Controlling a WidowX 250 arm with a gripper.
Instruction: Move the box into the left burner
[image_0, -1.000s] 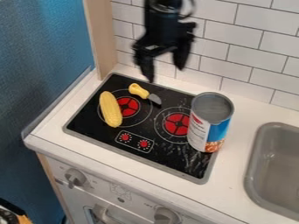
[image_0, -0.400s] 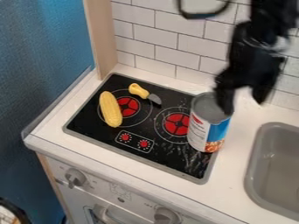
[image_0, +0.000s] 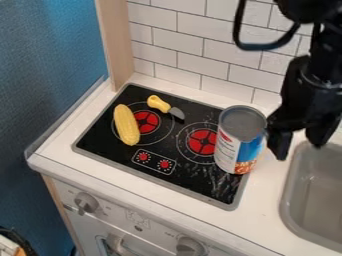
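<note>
Can: upright on the right side of the stove, beside the right burner.
Gripper: right of the can, fingers pointing down; whether it touches the can, I cannot tell.
Jaws: open, tips well parted, part of the sink seen between them.
Left burner: corn over its left side, knife over the back of its ring, yellow handle toward the wall.
Sink: grey, set into the white table, right of the stove.
Stove: black, two red burners, two red dials printed near the front edge.
</note>
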